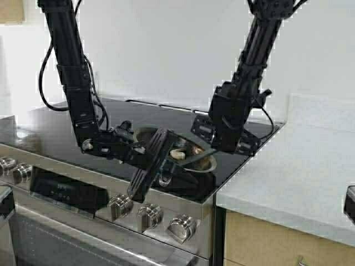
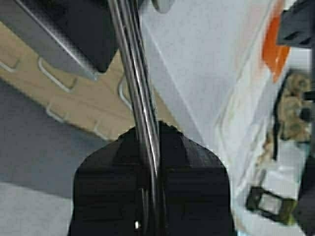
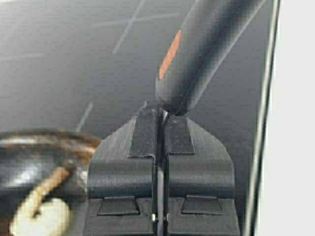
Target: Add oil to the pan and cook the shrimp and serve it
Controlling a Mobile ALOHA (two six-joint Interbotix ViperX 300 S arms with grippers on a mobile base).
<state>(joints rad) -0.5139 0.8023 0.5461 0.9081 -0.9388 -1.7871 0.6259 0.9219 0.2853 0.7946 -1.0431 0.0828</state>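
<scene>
One pan [image 1: 191, 158] sits near the stove's front-right corner, handle [image 2: 140, 93] pointing near-left, clamped by the left pincer [image 1: 148, 166]. One shrimp [image 1: 178, 155] lies inside. Right pincer [image 1: 206, 151] grips a utensil [image 3: 206, 44].

Bright, even daylight; wrist views blurred close-up.

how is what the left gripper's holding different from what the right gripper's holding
The left gripper is shut on the pan's bare, shiny metal handle; the right gripper is shut on a dark utensil handle with an orange mark. The pan handle is thin and flat-looking; the utensil handle is thicker and rounded. Both are clamped between closed fingers, at the pan on the stovetop.
</scene>
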